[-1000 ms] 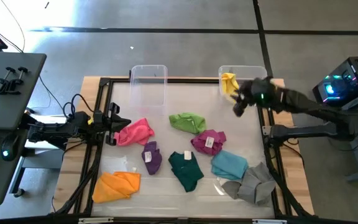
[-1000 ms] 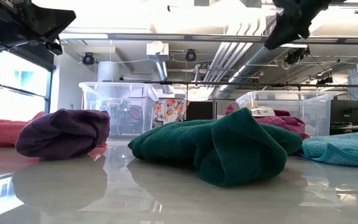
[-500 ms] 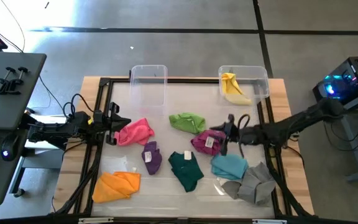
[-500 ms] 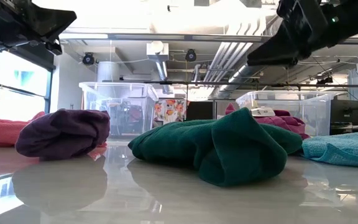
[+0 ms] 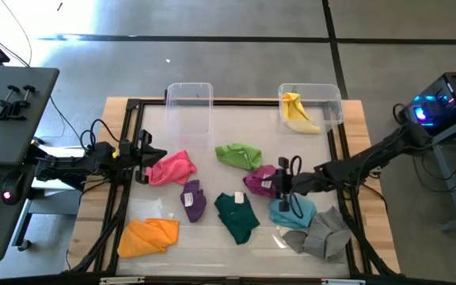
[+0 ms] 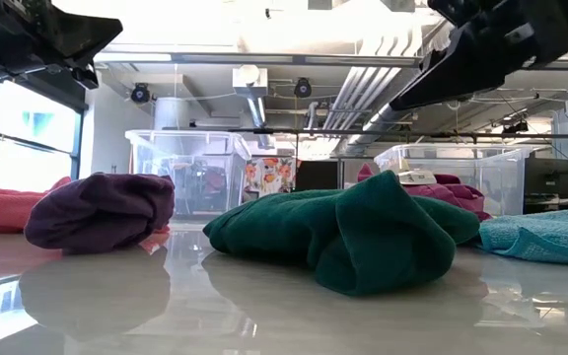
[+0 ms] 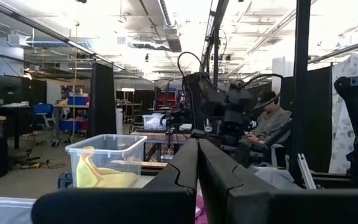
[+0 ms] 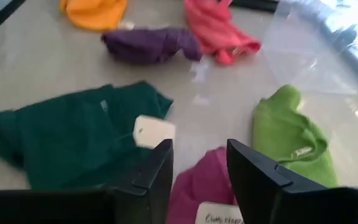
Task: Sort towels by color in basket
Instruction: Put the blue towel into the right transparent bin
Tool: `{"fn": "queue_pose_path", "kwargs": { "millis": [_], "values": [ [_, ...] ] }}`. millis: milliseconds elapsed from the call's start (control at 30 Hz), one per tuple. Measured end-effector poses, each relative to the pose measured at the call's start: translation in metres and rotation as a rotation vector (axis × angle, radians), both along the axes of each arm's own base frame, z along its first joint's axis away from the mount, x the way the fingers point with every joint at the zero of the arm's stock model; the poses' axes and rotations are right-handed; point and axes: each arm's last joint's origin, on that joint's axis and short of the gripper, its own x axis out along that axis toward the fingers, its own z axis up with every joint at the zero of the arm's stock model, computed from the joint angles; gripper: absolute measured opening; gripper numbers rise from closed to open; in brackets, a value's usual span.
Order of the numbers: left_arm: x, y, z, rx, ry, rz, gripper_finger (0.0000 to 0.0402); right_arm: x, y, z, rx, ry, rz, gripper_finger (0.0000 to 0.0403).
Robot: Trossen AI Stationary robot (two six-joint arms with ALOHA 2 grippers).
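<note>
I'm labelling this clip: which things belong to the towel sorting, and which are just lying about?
Job: yellow towel in right bin; left bin; pink, light green, magenta, purple, dark green, light blue, grey, orange towels.
Lying about: clamp on side desk.

The right pincer (image 5: pixel 285 184) covers part of the magenta towel (image 5: pixel 258 181). The grey towel (image 5: pixel 321 232) appears to overlap the light blue towel (image 5: pixel 291 212), hiding its edge.

Bare table (image 5: pixel 212 134) lies open between the two clear bins (image 5: pixel 189 95) and the cloths; lower down, magenta towel (image 5: pixel 261 180), light blue towel (image 5: pixel 293 210) and grey towel (image 5: pixel 323 233) crowd together, seemingly touching, leaving little passage
</note>
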Motion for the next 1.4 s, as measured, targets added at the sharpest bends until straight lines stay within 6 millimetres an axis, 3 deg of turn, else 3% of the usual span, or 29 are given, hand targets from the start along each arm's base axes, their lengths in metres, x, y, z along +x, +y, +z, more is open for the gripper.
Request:
{"fn": "queue_pose_path", "kwargs": {
  "millis": [233, 400, 567, 933, 1133, 1400],
  "values": [
    [0.001, 0.0, -0.003, -0.028, 0.028, -0.008, 0.0, -0.006, 0.007, 0.016, 0.073, 0.224, -0.015, 0.0199],
    [0.001, 0.0, -0.004, -0.067, 0.032, -0.02, 0.0, -0.016, 0.029, 0.028, 0.19, 0.308, 0.037, 0.0236],
    [0.001, 0.0, -0.004, -0.085, 0.034, -0.025, 0.0, -0.031, 0.05, 0.029, 0.246, 0.344, 0.028, 0.0245],
    [0.002, 0.001, -0.007, -0.138, 0.057, -0.006, 0.0, -0.073, 0.064, -0.023, 0.302, 0.372, -0.17, 0.0236],
    [0.002, 0.001, -0.007, -0.142, 0.055, 0.009, 0.0, -0.089, 0.055, -0.055, 0.324, 0.421, -0.217, 0.0218],
    [0.002, 0.001, -0.007, -0.142, 0.059, 0.009, 0.0, -0.097, 0.046, -0.082, 0.294, 0.443, -0.209, 0.0183]
  ]
}}
